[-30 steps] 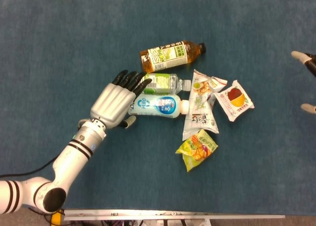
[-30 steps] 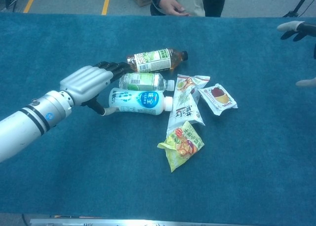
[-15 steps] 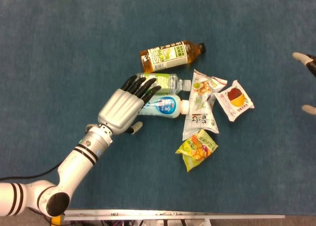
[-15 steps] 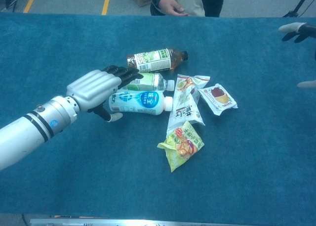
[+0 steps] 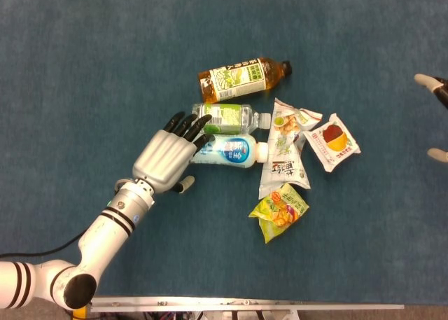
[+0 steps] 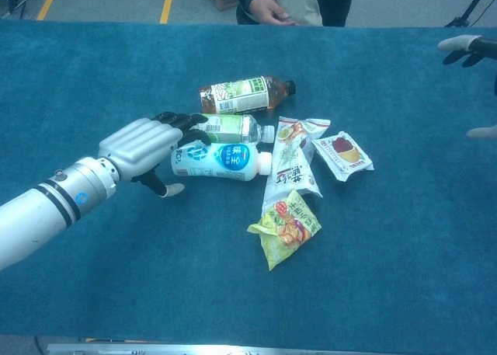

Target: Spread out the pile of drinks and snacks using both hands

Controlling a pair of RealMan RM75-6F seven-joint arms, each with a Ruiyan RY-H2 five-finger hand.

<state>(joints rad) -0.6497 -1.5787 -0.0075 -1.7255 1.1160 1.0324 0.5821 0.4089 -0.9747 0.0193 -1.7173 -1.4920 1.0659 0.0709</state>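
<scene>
The left hand point(image 5: 166, 159) is hovering palm down at the base ends of two bottles, its dark fingers point(image 5: 187, 126) apart and holding nothing. The fingertips are lying over the bottom of the clear green-label bottle point(image 5: 229, 116) and the near end of the white-and-blue bottle point(image 5: 227, 150); whether they are pressing on either cannot be told from these views. The thumb point(image 6: 172, 189) is sticking out on the near side, clear of the white bottle.

The pile is sitting just beyond the fingertips and to the hand's right: the amber tea bottle point(image 5: 241, 78) farthest out, the two bottles touching side by side, then the long white snack packet point(image 5: 283, 152), the red-print packet point(image 5: 332, 140) and the yellow-green packet point(image 5: 281, 211), which is lying nearest the robot.

The right hand point(image 5: 435, 117) is showing only at the frame edge, well apart from everything, fingers seemingly apart and empty.

The step in hand looks like parting the two touching bottles. To do it well, the left hand should be settling its fingers onto one bottle only, probably the white-and-blue one, and dragging it sideways toward itself, away from the packets. Round bottles are likely to roll, so a flat, steady press is wanted rather than a flick. Meanwhile the right hand should be staying still at the frame edge, out of the way.
</scene>
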